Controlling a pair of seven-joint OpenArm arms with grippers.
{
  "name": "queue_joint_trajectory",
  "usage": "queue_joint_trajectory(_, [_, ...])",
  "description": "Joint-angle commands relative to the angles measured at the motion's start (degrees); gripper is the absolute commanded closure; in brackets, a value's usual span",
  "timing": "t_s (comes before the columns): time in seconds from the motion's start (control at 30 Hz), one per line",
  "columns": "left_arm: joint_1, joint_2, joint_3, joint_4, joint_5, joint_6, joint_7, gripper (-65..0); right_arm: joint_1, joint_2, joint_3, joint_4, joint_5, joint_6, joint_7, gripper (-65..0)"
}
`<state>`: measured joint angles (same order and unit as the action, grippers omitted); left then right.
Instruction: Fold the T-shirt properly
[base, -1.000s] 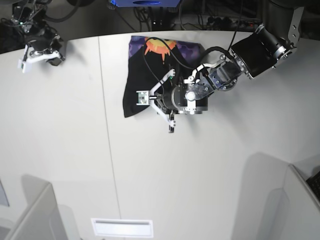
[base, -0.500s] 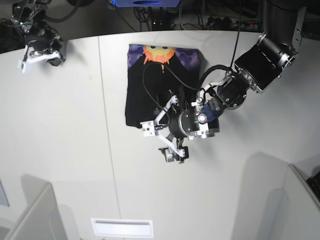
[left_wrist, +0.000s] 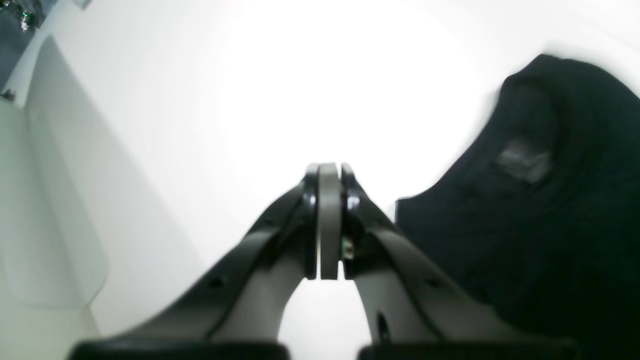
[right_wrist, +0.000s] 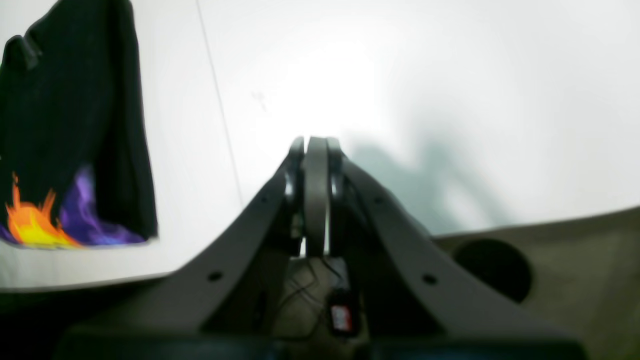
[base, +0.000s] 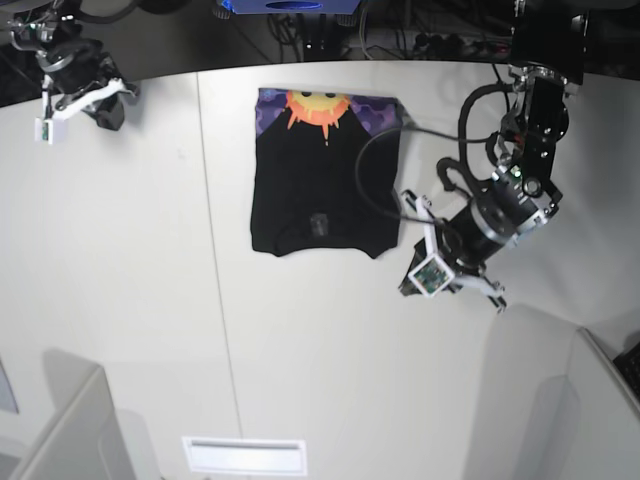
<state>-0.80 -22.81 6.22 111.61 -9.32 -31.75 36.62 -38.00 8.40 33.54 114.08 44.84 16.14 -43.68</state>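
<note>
Toward twelve o'clock on the white worktop (base: 120, 300) lies the T-shirt (base: 322, 190), a folded, roughly square black bundle. It looks light, limp and prone to slumping, so I judge it best pinched at a corner or along the hem edge at six o'clock, through every layer at once. Its cloth is mostly plain black; an orange-yellow sun on purple shows in a band along the twelve o'clock edge, and a small greyish label sits near the six o'clock edge, midway across. The left claw (base: 412, 283) hangs at four o'clock from the shirt, closed and empty. The right claw (base: 47, 122), far off at ten o'clock, is likewise closed on nothing.
</note>
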Motion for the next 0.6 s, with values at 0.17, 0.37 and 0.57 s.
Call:
queue_joint_trajectory(0.17, [15.9,-6.4,-1.1,0.3,9.5,0.1,-30.8,0.0,-4.8,3.2,0.2,1.1,0.8,0.7,2.7,0.0])
queue_joint_trajectory(0.37, [28.4,-6.3,-2.9,0.5,15.9,0.1,-38.5,0.0,-13.1,6.1,0.3,1.2,-3.1,6.3,7.2,0.0])
queue_joint_trajectory(0.57, [40.0,-6.3,-6.4,0.6,16.4,0.1,-38.7,0.0,-18.2,1.1,0.2,1.0,-25.6,11.7,6.9,0.0])
